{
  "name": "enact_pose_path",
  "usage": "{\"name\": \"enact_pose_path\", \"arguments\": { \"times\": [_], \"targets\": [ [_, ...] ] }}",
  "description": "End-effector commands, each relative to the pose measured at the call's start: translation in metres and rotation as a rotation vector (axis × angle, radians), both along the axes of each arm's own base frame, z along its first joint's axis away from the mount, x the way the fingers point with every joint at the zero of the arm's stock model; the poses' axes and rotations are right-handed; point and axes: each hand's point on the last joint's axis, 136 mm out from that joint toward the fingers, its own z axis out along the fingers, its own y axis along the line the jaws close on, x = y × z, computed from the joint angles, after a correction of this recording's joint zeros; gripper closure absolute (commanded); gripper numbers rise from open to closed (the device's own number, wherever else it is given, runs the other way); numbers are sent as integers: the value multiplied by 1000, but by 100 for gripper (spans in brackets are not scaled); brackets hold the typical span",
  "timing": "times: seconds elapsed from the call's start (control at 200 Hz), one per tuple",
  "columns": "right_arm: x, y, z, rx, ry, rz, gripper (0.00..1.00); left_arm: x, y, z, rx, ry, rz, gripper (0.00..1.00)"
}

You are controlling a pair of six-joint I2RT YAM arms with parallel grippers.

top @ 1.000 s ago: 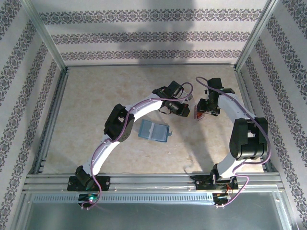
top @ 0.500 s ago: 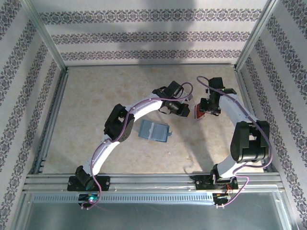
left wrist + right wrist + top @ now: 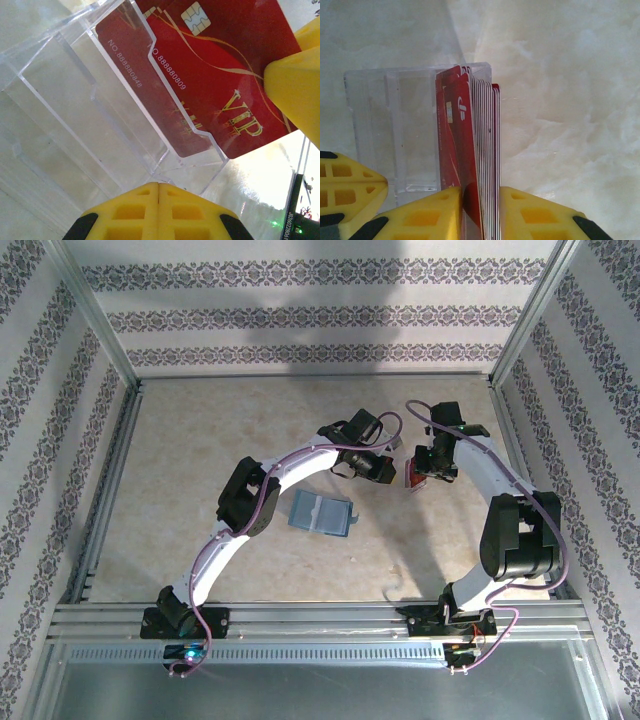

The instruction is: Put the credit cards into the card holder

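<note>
A: Where are the credit cards (image 3: pixel 470 140) at this moment?

B: They stand on edge as one stack in a clear stand (image 3: pixel 75 100) on the table (image 3: pixel 200 440). They are at one end of it, and the rest of the stand holds nothing. The front card is red, with a chip and the gold letters "VIP".

A: And the right gripper (image 3: pixel 481 192) — does it hold them?

B: Not yet; it is still closing around them. In its wrist view one yellow finger is on each side of the stack, with the cards not yet pinched in between.

A: What about the left gripper (image 3: pixel 158 186)?

B: Its two fingers are pressed together with no gap. It is just beside a corner of the clear stand. I cannot tell whether it touches the stand or pinches a wall of it.

A: Where is the card holder (image 3: pixel 322 512)?

B: It lies open and flat on the table, with the pale inner pockets facing up. It is beside the left arm's forearm — apart from both grippers and nearer to the bases. Nothing touches it.
</note>
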Motion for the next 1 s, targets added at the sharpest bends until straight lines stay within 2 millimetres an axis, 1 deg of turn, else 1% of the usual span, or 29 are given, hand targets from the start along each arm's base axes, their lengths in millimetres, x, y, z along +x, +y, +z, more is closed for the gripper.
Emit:
{"name": "enact_pose_path", "arguments": {
  "times": [0.0,0.195,0.32,0.56,0.65,0.994],
  "targets": [
    [-13,-5,8,-47,10,17,75,-21,10,-46,129,51,-11,100],
    [-15,-8,8,-62,15,11,77,-21,10,-48,132,51,-12,100],
    [-15,-7,8,-61,15,13,82,-21,10,-47,131,50,-13,100],
    [-15,-4,10,-49,10,20,87,-21,10,-48,134,47,-15,100],
    [-15,-3,11,-44,6,23,91,-22,10,-49,136,48,-16,100],
    [-17,5,19,-9,-14,40,93,-21,10,-48,134,44,-14,100]
  ]
}}
